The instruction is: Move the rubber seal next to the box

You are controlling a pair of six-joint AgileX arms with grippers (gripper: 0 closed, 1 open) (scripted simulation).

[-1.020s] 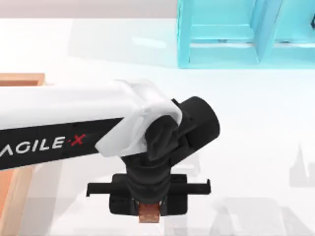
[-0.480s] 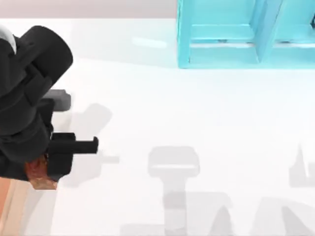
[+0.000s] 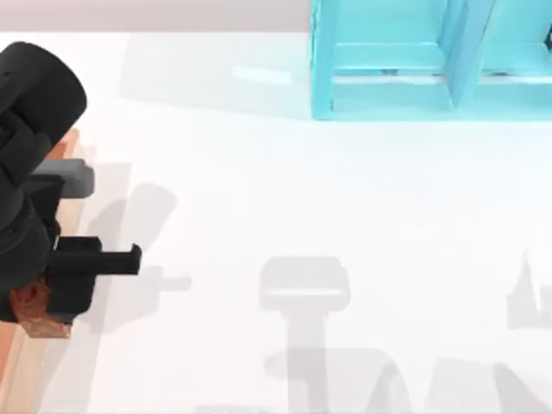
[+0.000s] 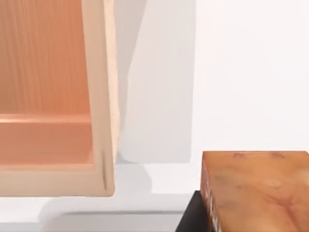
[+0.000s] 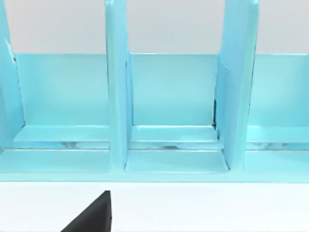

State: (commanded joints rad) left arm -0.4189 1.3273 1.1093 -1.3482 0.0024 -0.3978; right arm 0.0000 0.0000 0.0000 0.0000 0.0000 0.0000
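Rubber seal (image 3: 36,312) at the surface's left edge, toward the near-left corner, clamped in the jaws of the left gripper (image 3: 47,302) and held just over the outer rim of the box (image 3: 15,362). Reddish-brown, mottled and glossy in the left wrist view (image 4: 256,191), with a black finger (image 4: 193,217) against its side and bare white surface (image 4: 251,72) beyond it. Box rim (image 4: 104,96) pale tan, its orange-brown floor inside, one corner of the tray close to the seal yet apart from it by a strip of shadowed surface. Left arm's dark wrist above the box at the surface's left edge. Light blue shelf frame (image 3: 405,60) along the far edge, toward the far-right corner, well apart from seal and box. Right wrist view facing that frame's (image 5: 174,111) upright dividers; right jaws' state cannot be told.
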